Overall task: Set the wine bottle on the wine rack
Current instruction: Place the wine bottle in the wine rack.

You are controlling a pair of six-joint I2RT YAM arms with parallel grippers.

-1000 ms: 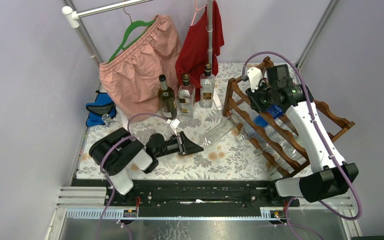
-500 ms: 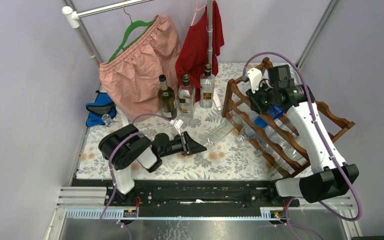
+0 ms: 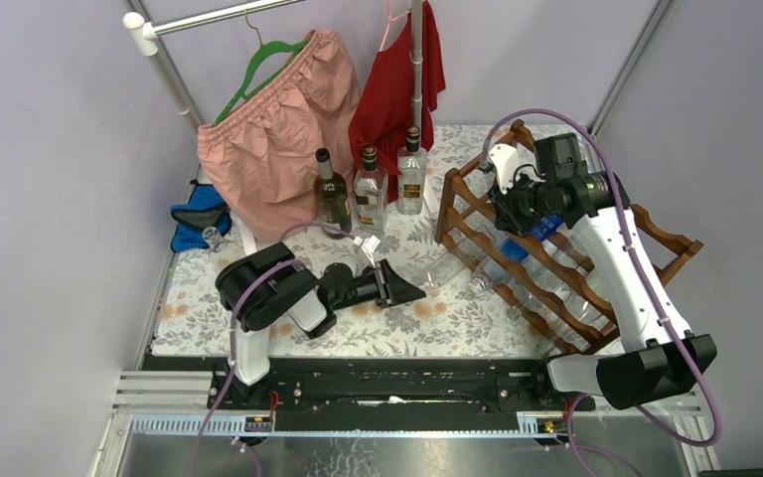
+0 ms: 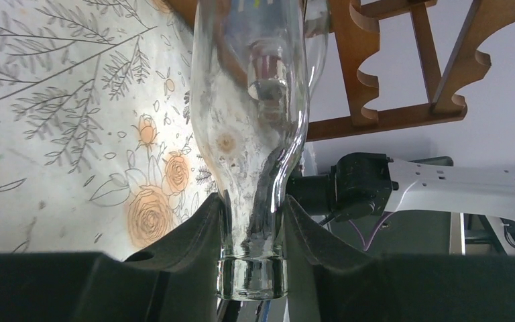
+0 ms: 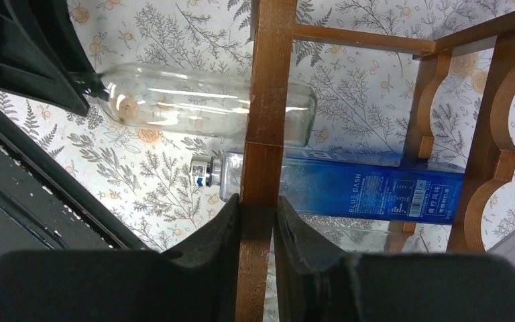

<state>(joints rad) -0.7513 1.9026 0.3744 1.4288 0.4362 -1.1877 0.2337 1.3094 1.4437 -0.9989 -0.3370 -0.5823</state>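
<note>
At least three bottles lie at the wine rack [image 3: 668, 236], which stands along the right edge of the bench [image 3: 407, 328], running from the far edge toward the near right corner. One is a blue-labelled bottle [image 5: 349, 188], on its side across the scalloped rails, its capped neck poking out past a wooden post toward the middle of the bench. Another is the wine bottle [image 4: 255, 127], clear glass that looks empty, also on its side just beside the blue one. Its base end reaches in behind the same post, and its neck points away from the rack toward the near left corner. Whether it rests on a rail or on the bench cannot be told.

The left claw [image 4: 253, 208] is nearly closed around that neck, a finger pressed on each side just below the lip. The right claw [image 5: 256, 208] is pinched tight on the rack's wooden post, one finger on each face of it.

Three more bottles stand upright near the far edge: a dark bottle [image 3: 332, 194], a square clear bottle [image 3: 369, 189] beside it, and a slimmer clear bottle [image 3: 411, 179] nearest the rack.
</note>
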